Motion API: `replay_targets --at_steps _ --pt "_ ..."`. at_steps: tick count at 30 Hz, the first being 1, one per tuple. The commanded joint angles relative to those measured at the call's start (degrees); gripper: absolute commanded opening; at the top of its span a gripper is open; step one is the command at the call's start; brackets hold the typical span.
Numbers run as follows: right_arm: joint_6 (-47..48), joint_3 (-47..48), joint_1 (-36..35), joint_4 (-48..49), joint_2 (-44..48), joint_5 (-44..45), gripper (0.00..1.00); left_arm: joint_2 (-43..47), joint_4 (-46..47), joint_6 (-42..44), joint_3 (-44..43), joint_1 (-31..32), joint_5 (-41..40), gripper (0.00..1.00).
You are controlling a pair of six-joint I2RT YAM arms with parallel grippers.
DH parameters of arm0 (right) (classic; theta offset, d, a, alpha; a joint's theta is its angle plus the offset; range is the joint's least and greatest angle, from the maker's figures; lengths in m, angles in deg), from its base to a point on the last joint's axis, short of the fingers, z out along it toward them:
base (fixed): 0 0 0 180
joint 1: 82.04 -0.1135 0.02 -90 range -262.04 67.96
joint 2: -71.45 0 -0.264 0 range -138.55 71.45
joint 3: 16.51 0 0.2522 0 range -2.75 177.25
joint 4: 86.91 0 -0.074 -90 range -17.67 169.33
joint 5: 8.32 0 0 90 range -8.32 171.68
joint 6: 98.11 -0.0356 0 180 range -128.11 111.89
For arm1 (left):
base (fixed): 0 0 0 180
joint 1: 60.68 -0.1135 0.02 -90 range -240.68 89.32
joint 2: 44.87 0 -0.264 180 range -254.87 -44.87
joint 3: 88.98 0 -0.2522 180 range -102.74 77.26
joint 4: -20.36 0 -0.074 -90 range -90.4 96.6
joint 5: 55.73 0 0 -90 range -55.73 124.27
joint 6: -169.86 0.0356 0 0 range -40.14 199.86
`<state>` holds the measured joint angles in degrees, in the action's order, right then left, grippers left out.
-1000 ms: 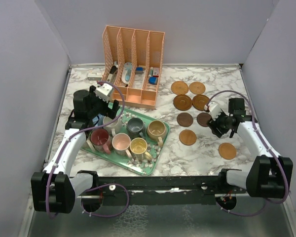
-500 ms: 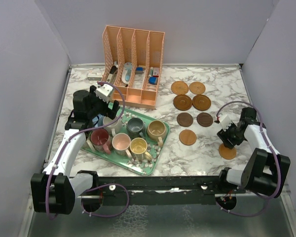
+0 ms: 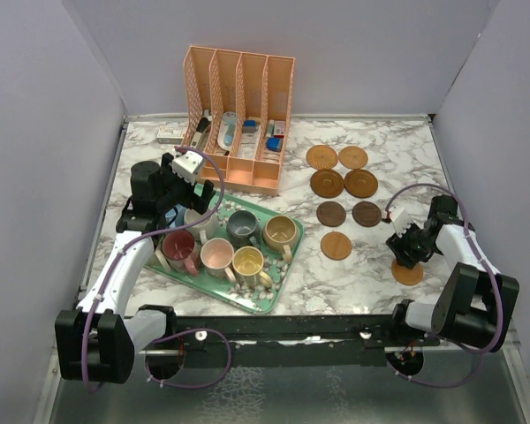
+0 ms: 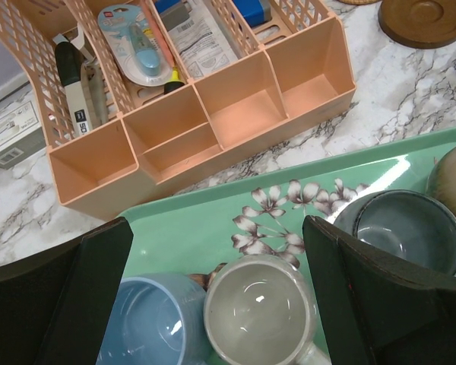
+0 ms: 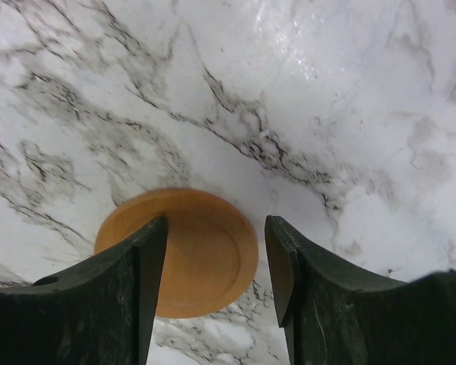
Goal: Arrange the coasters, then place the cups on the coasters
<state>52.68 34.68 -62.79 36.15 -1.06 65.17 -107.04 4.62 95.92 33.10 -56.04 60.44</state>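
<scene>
Several brown coasters [image 3: 344, 183] lie in pairs at the right of the table. One light orange coaster [image 3: 407, 272] lies apart, near the front right. My right gripper [image 3: 410, 253] hangs just above it, open. In the right wrist view that coaster [image 5: 205, 262] shows between the spread fingers of the right gripper [image 5: 215, 243]. Several cups stand on the green tray [image 3: 287, 265], among them maroon [image 3: 178, 245], pink [image 3: 217, 254], yellow [image 3: 247, 262] and tan [image 3: 280, 232]. My left gripper [image 4: 213, 266] is wide open above the cream cup [image 4: 262, 312], with the blue cup [image 4: 148, 323] on its left.
An orange desk organiser [image 3: 238, 115] with stationery stands at the back, just behind the tray. A small box [image 3: 168, 134] lies at the back left. Grey walls close in the table on three sides. A grey-blue cup [image 4: 403, 232] stands by the left gripper's right finger.
My right arm has swung from beside the dark coasters toward the front right and now hangs over the lone light coaster. The left arm and the cups have not moved.
</scene>
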Motion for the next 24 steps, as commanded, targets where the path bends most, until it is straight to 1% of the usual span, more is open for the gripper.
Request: replay_targets --at_steps 1,13,18,24 --pt "-1.6 0.6 0.0 1.0 -1.6 -8.2 0.54 0.7 0.2 0.8 0.8 0.4 1.8 0.99" --pt "-6.6 -0.7 -4.1 5.6 -1.5 -10.4 0.52 0.2 0.2 0.8 0.8 0.3 1.9 0.99" --pt "-11.0 -0.2 -8.5 8.6 -2.2 -9.3 0.51 0.0 0.2 0.8 0.8 0.4 2.0 0.99" --pt "-15.7 1.6 -12.6 11.8 -6.1 -7.5 0.49 0.1 0.0 0.7 0.7 0.4 1.9 0.99"
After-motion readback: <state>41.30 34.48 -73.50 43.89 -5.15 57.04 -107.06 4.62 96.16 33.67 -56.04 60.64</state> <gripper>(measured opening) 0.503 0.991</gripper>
